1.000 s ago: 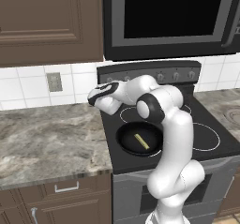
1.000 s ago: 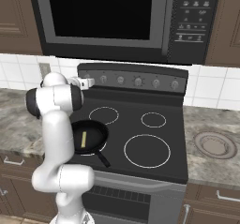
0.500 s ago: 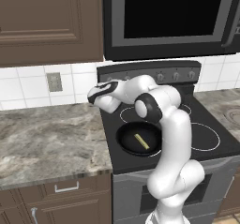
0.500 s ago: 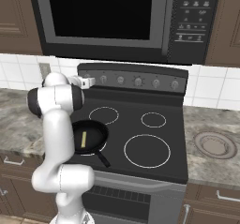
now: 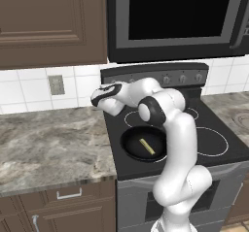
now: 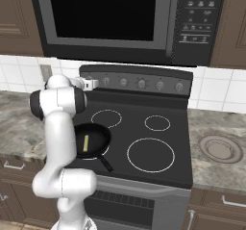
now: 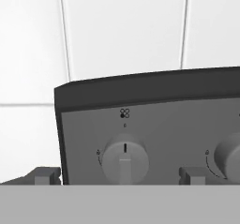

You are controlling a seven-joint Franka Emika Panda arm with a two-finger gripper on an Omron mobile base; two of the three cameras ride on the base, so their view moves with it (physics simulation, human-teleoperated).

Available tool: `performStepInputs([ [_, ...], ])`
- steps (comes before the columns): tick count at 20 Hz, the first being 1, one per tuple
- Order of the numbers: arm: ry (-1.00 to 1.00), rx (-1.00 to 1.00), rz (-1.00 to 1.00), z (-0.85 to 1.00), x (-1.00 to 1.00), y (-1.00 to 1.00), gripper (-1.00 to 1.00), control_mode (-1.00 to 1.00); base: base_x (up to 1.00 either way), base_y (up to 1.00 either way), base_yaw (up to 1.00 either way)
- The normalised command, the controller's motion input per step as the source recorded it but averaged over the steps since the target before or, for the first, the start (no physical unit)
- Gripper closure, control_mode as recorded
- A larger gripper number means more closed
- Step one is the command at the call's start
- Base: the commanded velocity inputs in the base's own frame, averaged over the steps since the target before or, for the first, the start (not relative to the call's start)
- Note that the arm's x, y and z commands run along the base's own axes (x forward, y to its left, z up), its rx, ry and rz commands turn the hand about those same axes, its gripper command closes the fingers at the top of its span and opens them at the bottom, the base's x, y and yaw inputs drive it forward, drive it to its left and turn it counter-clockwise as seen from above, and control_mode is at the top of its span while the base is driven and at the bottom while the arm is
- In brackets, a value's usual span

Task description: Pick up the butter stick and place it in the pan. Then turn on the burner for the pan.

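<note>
Item: thin pale yellow butter stick [image 5: 147, 146], lying flat in the round black frying pan [image 5: 131, 146] on the stove's front left burner. Probably light, soft, slippery.

Item: round grey stove knob [image 7: 124, 161], leftmost on the dark control panel [image 7: 154, 124]. Rigid; best pinched across its raised rib.

Gripper [image 7: 119, 176]: fingers fully spread, empty, flanking the knob.

Butter stick [image 5: 147, 146] in the pan [image 5: 132, 148], on the stove's [image 6: 158, 169] front-left burner
</note>
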Motion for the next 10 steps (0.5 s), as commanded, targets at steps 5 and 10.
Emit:
performStepInputs([
  [5, -0.01, 0.03, 0.00, -0.08, 0.12, 0.00, -1.00, -1.00, 0.00, 0.00, 0.00],
  [10, -0.01, 0.02, 0.00, -0.09, 0.12, 0.00, -1.00, -1.00, 0.00, 0.00, 0.00],
])
